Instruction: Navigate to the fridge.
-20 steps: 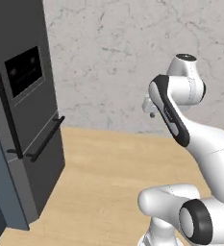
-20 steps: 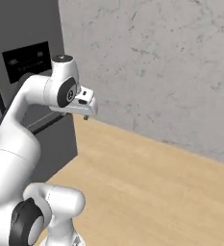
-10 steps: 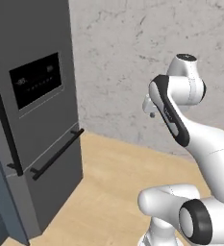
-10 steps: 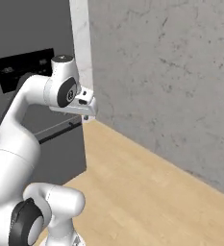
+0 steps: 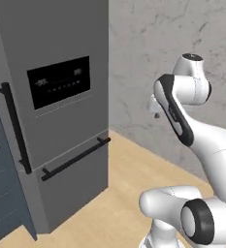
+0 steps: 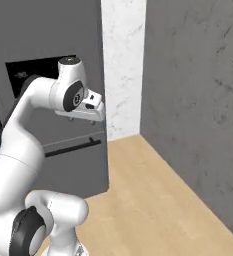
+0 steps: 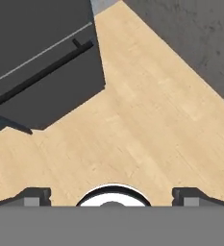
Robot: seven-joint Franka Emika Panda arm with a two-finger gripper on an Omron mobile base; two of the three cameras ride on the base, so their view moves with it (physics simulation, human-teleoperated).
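- Your whole picture has slid since a second ago: the fridge point(image 5: 56, 106) was cut off at the left edge of the left base view, and now its full front faces you. That is the base turning and driving, not the appliance moving. The arm has kept the same folded pose throughout.
- Far left of the left base view, you catch a dark blue cabinet front point(image 5: 0, 193) just beside the fridge, with a sliver of pale counter above it.
- Next along, the long black vertical bar handle point(image 5: 15, 127) runs down the fridge door, there for a pull you don't need on this job.
- Then the black display panel point(image 5: 59, 81) sits at upper-door height, and under it the horizontal drawer handle point(image 5: 75, 158) crosses the lower drawer.
- The fridge stands on the wooden floor point(image 5: 119, 193), tucked close to the white marble wall point(image 5: 153, 58), so you can only come at it from the front.
- Over on the right, the gripper point(image 7: 111, 194) is carried high and tucked in, which I'd judge keeps it clear of the door while you drive. In the hand view it looks down on the floor and the fridge's lower corner; the fingertips point(image 7: 34, 194) stand well apart, jaws parted and holding nothing.
- My read: you're nearly there. The fridge still sits left of centre, so a little more squaring-up looks needed.
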